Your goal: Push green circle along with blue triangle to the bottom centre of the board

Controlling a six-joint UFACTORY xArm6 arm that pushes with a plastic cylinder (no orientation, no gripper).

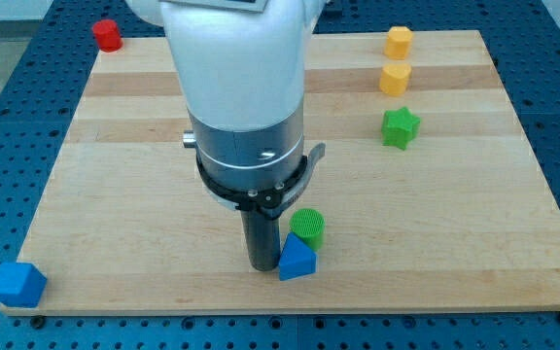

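The green circle (pixel 308 227) stands on the wooden board (pixel 115 194) near the bottom centre. The blue triangle (pixel 297 260) lies just below it, touching or nearly touching it. My tip (pixel 262 266) is at the lower end of the dark rod, right at the blue triangle's left side and to the lower left of the green circle. The arm's white and grey body covers the board's upper middle.
A red cylinder (pixel 107 35) sits at the top left corner. Two yellow blocks (pixel 398 42) (pixel 395 79) and a green star (pixel 400 127) stand in a column at the upper right. A blue cube (pixel 17 284) sits at the bottom left corner.
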